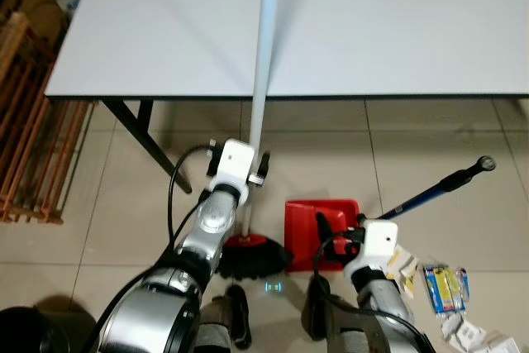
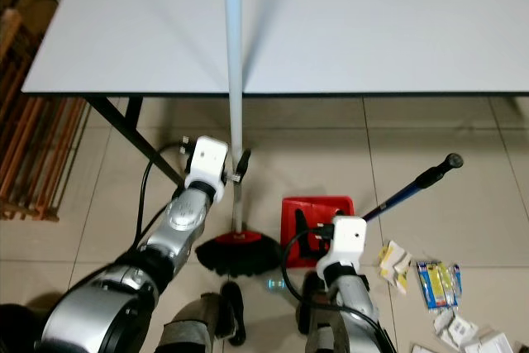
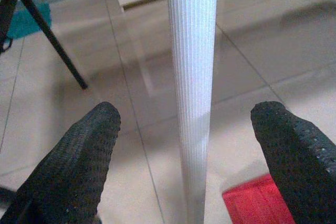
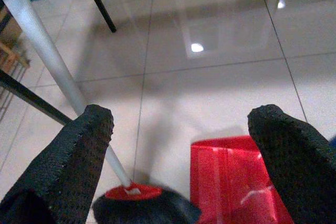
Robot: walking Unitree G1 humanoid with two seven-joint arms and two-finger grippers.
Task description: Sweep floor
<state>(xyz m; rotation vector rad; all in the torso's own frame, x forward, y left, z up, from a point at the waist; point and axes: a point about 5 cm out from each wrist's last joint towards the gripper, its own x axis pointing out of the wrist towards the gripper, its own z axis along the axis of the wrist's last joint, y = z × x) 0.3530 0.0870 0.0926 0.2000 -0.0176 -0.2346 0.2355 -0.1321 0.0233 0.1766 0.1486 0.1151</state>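
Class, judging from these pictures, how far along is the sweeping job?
Done: nothing swept; litter lies on the floor, apart from the red dustpan. In hand: the left hand is open around the broom handle, not gripping it; the right hand, open, hangs above the dustpan. Left: grip the broom, sweep litter into the dustpan.

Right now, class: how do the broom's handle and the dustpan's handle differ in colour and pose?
The broom handle is pale, whitish and stands nearly upright against the table edge; the dustpan handle is dark blue with a black grip and slants low over the floor. The broom handle sits between the left tool's open fingers; the dustpan handle lies free. Both are long poles.
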